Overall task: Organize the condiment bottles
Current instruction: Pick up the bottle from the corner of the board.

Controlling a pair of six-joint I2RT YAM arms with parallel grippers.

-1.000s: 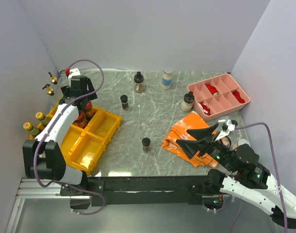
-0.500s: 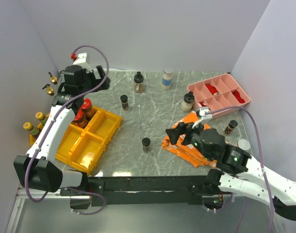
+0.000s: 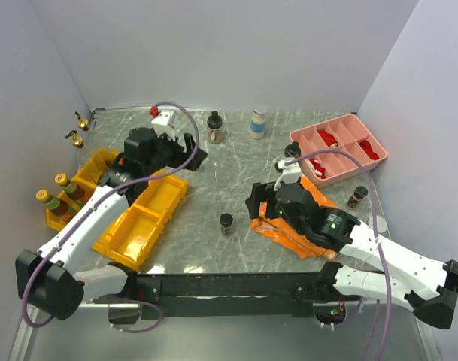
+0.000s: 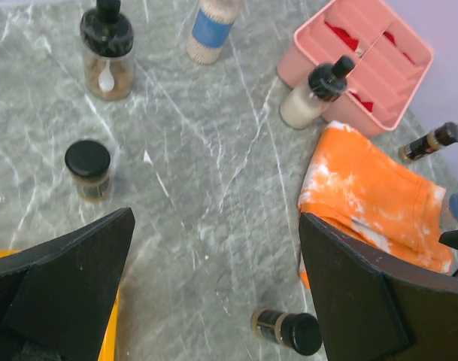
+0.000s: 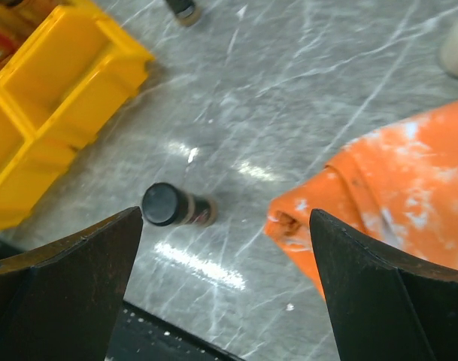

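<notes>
The condiment bottles stand scattered. A small black-capped bottle (image 3: 225, 222) stands at the table's middle front, also in the left wrist view (image 4: 289, 331) and the right wrist view (image 5: 176, 207). A black-capped jar (image 4: 88, 167), a spoon-lid jar (image 3: 214, 126), a blue-labelled white bottle (image 3: 259, 120), a white bottle with a black top (image 4: 311, 94) and a small dark bottle (image 3: 356, 195) stand further back and right. My left gripper (image 3: 192, 149) is open and empty above the table beside the bin. My right gripper (image 3: 253, 207) is open and empty, just right of the small black-capped bottle.
Yellow bins (image 3: 150, 207) sit at the left. Gold-spout bottles (image 3: 78, 129) and yellow-topped bottles (image 3: 54, 188) stand beyond them by the wall. An orange cloth (image 3: 289, 226) lies under my right arm. A pink divided tray (image 3: 341, 147) holds red items at the back right.
My left arm swung right, from above the bin's back corner to over the table. My right arm reached forward and left across the orange cloth toward the small black-capped bottle.
</notes>
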